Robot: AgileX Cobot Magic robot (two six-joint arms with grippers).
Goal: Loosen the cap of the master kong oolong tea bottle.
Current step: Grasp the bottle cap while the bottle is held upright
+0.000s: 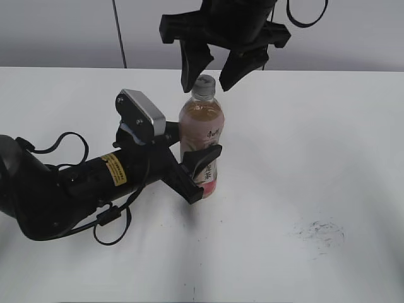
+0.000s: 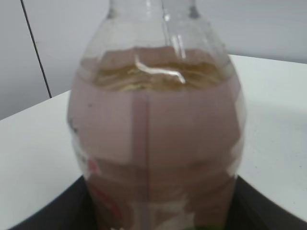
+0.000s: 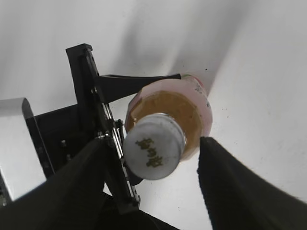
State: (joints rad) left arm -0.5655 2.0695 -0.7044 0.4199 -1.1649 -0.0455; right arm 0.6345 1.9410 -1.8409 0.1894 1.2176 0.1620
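Left arm pose: it lies low across the table [image 1: 303, 126] from the left, forearm nearly level, its gripper [image 1: 201, 169] reaching the bottle's lower half.
Right arm pose: it comes down from the top of the exterior view, its gripper [image 1: 213, 69] pointing downward over the bottle's neck.
Count: one bottle, one cap, two arms, two grippers.
Bottle: the bottle [image 1: 201, 136] stands upright near the middle of the table, amber tea up to its shoulder, pink label around the body; in the left wrist view the bottle [image 2: 156, 139] fills the picture.
Cap: the white cap [image 3: 153, 152] sits on the bottle's neck, dark marks on its top; in the exterior view the cap [image 1: 205, 83] shows between the right fingers.
Left gripper: closed around the bottle's labelled lower part, one finger across the front and the other behind it.
Right gripper: spread wide, one finger [image 3: 79, 191] on each side of the cap, neither touching it; it holds nothing.
Table marks: a dark scuff [image 1: 322, 232] lies on the surface to the right, well apart from the bottle.
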